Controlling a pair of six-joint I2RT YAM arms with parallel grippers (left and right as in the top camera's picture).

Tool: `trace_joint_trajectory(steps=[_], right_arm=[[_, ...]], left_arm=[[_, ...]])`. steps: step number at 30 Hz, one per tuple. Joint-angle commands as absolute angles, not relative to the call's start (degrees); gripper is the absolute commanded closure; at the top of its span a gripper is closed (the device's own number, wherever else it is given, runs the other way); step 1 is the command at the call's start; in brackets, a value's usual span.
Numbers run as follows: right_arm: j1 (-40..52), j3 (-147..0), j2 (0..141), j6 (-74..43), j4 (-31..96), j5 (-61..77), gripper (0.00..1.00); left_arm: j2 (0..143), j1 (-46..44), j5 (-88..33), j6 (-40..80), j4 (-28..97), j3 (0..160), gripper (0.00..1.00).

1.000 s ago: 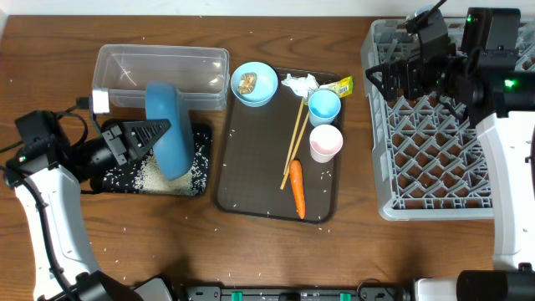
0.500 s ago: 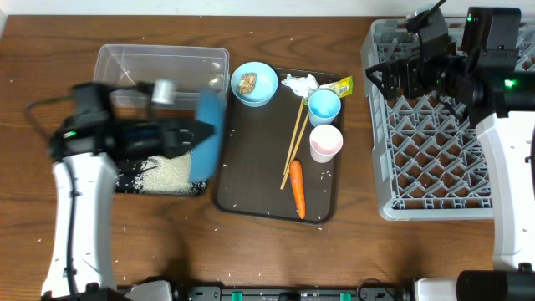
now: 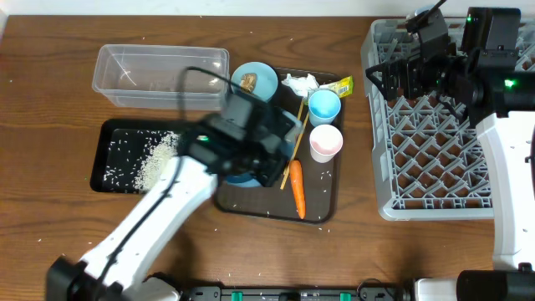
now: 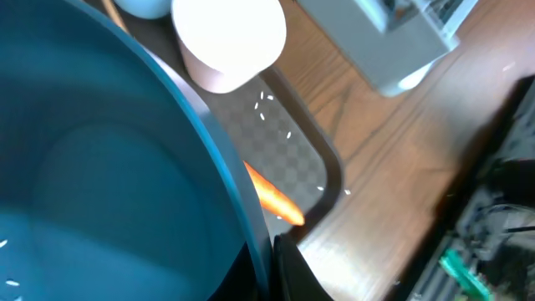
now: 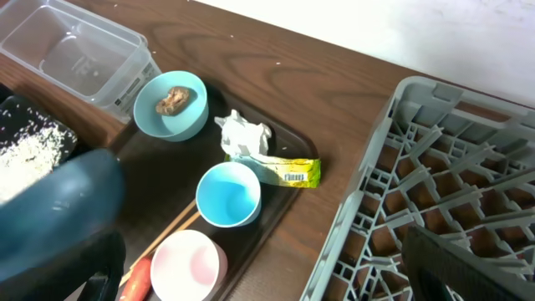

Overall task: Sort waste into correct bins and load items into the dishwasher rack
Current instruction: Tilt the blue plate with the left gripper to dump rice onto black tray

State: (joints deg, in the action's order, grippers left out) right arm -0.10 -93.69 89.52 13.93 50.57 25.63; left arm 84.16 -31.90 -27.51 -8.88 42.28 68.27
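My left gripper (image 3: 261, 160) is shut on the rim of the large blue dish (image 4: 92, 167), held over the brown serving tray; the arm hides most of the dish from overhead. White rice (image 3: 157, 159) lies in the black tray (image 3: 113, 138), beside the clear tub (image 3: 159, 71). The small bowl (image 3: 253, 82) holds the brown lump (image 5: 173, 99). The tissue (image 3: 299, 82), wrapper (image 3: 338, 84), light-blue cup (image 3: 324, 106), pink cup (image 3: 325, 142), chopsticks (image 3: 294, 142) and carrot (image 3: 298, 188) lie on the serving tray. My right gripper (image 3: 393, 79) is open and empty over the grey rack's (image 3: 435, 142) far left corner.
The dark brown serving tray (image 3: 322, 213) sits between the black tray and the rack. Loose rice grains are scattered on the wooden table (image 3: 50, 100). My left arm stretches from the near left across the table's middle.
My left gripper has carried the blue dish to the right, from over the black tray to over the serving tray. The rice pile stays in the black tray. The right arm has not moved.
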Motion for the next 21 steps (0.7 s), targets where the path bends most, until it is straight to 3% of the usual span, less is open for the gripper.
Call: trace_joint_trajectory(steps=[1,7,12,17,21], right_arm=[[-0.4,-94.0,89.1,14.2,51.1,25.5,0.01],[-0.5,-94.0,89.1,14.2,51.2,25.5,0.01],[-0.4,-94.0,89.1,14.2,51.4,25.5,0.01],[-0.5,-94.0,89.1,14.2,51.4,25.5,0.01],[-0.4,-94.0,89.1,14.2,50.9,25.5,0.01]], left_arm=[[87.7,-34.6,-19.3,-7.7,41.3,69.6,0.94],[89.1,-35.7,-17.5,-2.6,41.6,70.9,0.94],[81.1,-30.2,-14.5,3.0,43.7,74.7,0.94],[71.5,-19.7,4.9,12.3,49.0,74.7,0.94],[69.3,-17.0,24.6,13.3,52.1,72.7,0.94]])
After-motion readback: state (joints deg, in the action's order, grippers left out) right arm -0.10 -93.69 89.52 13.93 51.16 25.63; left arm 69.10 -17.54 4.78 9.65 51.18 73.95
